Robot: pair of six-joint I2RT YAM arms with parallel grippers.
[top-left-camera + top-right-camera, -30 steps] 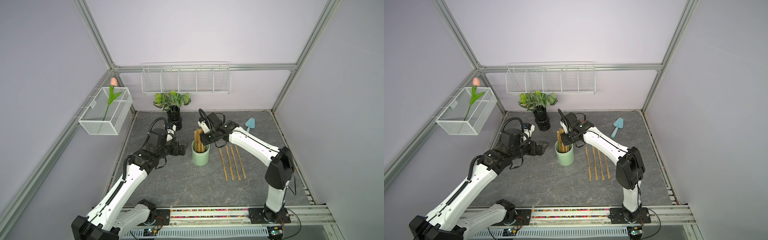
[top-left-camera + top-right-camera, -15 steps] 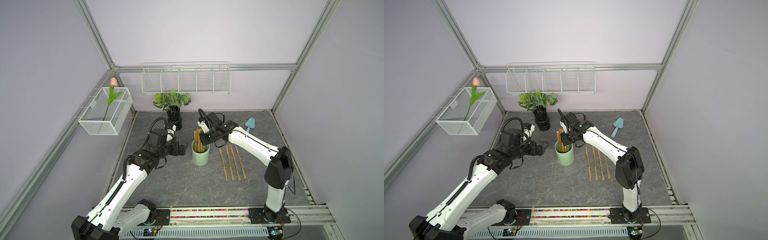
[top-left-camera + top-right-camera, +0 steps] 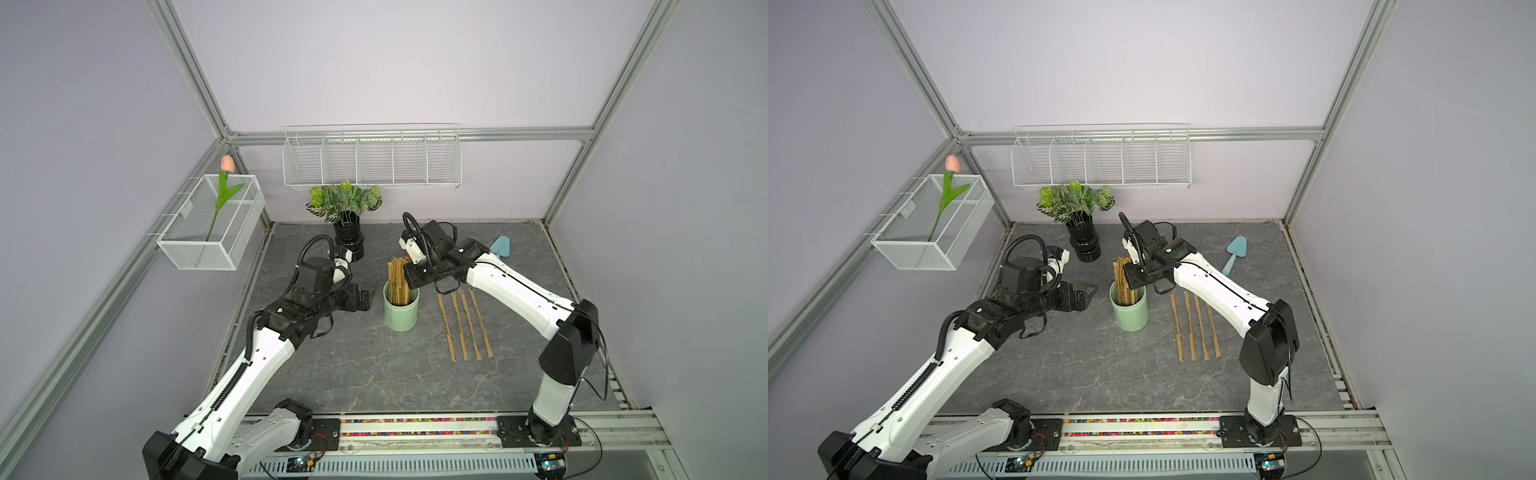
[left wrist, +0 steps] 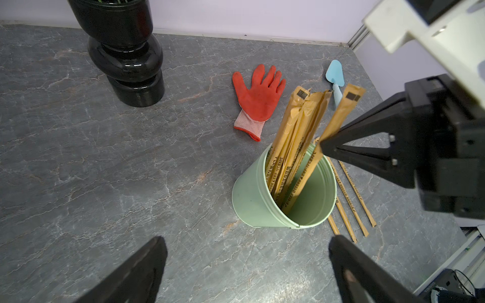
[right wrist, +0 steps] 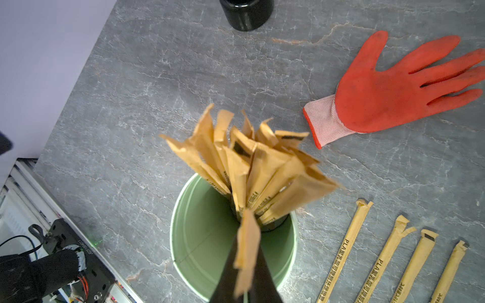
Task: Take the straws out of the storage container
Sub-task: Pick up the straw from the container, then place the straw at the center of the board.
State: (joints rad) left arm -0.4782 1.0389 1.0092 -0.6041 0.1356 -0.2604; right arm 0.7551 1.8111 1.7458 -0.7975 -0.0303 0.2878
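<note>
Left wrist view shows it best: the right claw (image 4: 321,147) is pinched tight on a single straw (image 4: 341,112), gripping it partway up, just above the rim of the mint-green cup (image 4: 252,199). That straw's bottom end is down inside the cup, and it leans away from the rest of the bundle (image 4: 296,136), which stands bunched together in there.

In both top views the cup sits upright around the middle of the grey table (image 3: 332,365). Four more straws (image 3: 465,324) lie flat side by side just right of it. The left claw (image 3: 1084,293) hangs just left of the cup, spread wide, nothing in it, pointing at the cup.

Other stuff: a red glove (image 4: 258,97) lies flat farther back than the cup, a blue trowel (image 4: 335,76) is off at the far right, and a black vase (image 3: 348,245) stands far-left of the cup.
</note>
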